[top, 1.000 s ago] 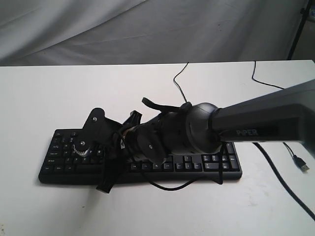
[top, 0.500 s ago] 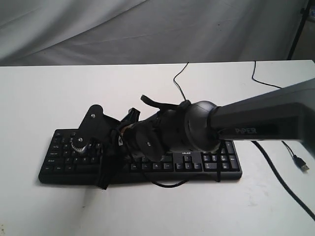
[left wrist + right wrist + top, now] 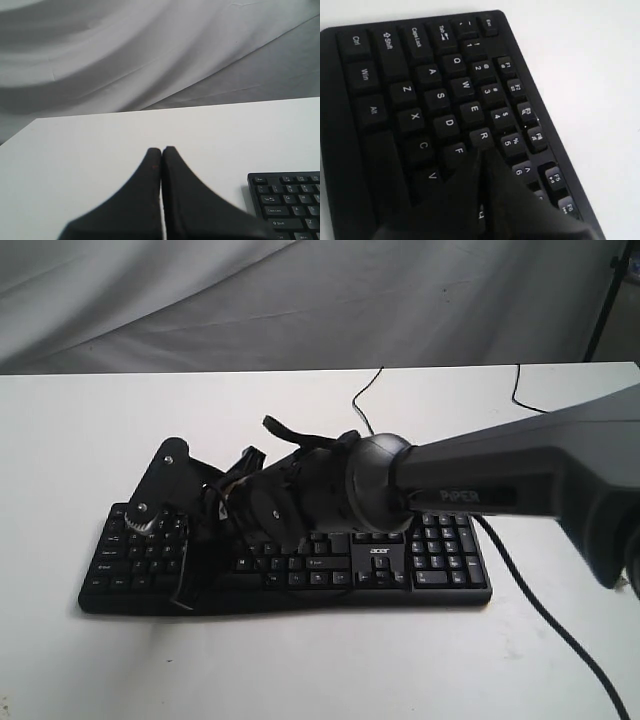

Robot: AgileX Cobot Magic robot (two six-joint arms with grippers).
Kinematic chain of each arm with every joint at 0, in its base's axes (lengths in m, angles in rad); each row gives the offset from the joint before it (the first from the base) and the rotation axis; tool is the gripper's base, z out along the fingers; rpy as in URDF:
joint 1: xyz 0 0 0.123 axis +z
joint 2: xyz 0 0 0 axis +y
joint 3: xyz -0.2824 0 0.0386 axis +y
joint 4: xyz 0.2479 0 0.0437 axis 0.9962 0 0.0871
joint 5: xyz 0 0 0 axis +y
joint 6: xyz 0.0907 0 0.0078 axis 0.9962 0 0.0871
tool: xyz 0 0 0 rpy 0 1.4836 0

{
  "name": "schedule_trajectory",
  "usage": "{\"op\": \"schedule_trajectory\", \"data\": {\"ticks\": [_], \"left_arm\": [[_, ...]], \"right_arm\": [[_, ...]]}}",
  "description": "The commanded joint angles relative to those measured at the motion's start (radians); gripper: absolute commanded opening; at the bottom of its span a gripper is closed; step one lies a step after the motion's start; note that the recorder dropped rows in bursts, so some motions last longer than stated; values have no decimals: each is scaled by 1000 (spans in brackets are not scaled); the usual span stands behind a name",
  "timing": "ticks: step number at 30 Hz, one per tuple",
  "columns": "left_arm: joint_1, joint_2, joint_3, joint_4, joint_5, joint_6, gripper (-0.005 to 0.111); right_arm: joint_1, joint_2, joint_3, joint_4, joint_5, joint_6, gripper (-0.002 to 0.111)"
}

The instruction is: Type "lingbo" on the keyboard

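Now, right claw point(image 3: 482, 150) pinched, over keyboard point(image 3: 395, 95)

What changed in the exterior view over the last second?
The grey right arm swept leftward along the wide flat black keyboard, uncovering its acer logo. Its shut right gripper now points near the R key. Nothing was gripped or released, and the keyboard stayed put.

— What carries everything?
— A plain white tabletop point(image 3: 100, 440).
— And lying on it?
— A black keyboard point(image 3: 400, 565), flat, toward the near side. A thin black cable point(image 3: 362, 405) snakes from behind it to the far edge. A thicker black cable point(image 3: 560, 625) crosses the near right corner.
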Motion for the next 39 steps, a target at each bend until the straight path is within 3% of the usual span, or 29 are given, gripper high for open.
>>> {"op": "schedule_trajectory", "data": {"ticks": [1, 39], "left_arm": [[-4, 3, 5, -1, -4, -3, 1], [-4, 3, 5, -1, -4, -3, 1]], "right_arm": [[1, 19, -5, 8, -24, -6, 0], [3, 36, -8, 8, -33, -6, 0]]}}
